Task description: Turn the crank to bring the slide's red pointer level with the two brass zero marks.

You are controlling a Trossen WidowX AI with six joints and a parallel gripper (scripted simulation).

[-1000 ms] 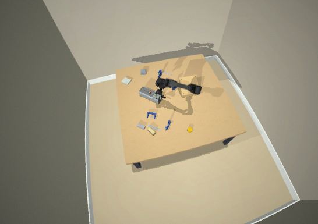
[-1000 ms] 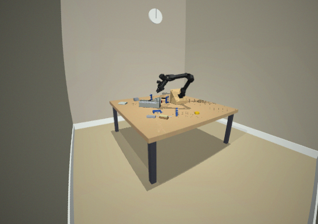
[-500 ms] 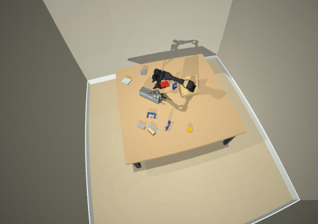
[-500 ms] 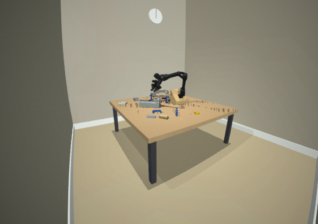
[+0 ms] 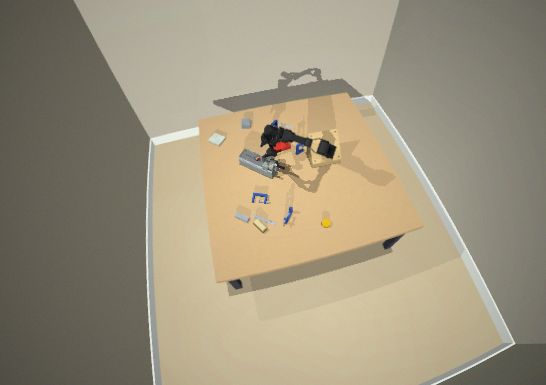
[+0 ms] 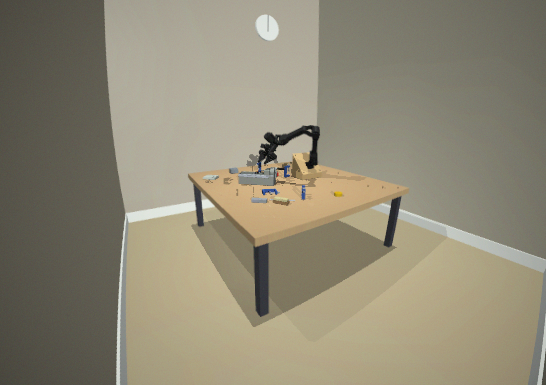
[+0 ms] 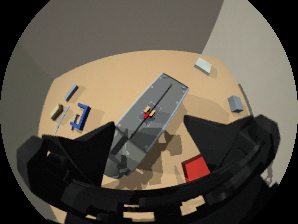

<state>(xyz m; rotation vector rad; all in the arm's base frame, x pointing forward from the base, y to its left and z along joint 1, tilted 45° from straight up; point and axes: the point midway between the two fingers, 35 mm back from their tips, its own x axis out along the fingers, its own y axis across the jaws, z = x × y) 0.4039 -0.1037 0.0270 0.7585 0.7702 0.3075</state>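
The grey machine (image 5: 253, 163) (image 6: 256, 179) (image 7: 162, 93) is a long box with a slot along its top. In the wrist view its red pointer (image 7: 146, 116) sits close to the brass zero marks (image 7: 152, 114), seemingly slightly toward the crank end. The crank (image 5: 282, 166) shows small and dark at the machine's right end in the top view; its handle cannot be made out in the wrist view. My gripper (image 7: 149, 121) is open and empty, above and beside the machine, with the slide between its fingertips in the wrist picture. No contact is visible.
A red block (image 5: 282, 146) (image 7: 195, 169) lies beside the machine under the arm. A blue clamp (image 5: 260, 194) (image 7: 85, 117) stands on its other side. A grey block (image 5: 246, 123) (image 7: 235, 104) and pale block (image 5: 217, 139) (image 7: 203, 65) lie beyond; a yellow puck (image 5: 326, 223) (image 6: 338, 194) is farther off.
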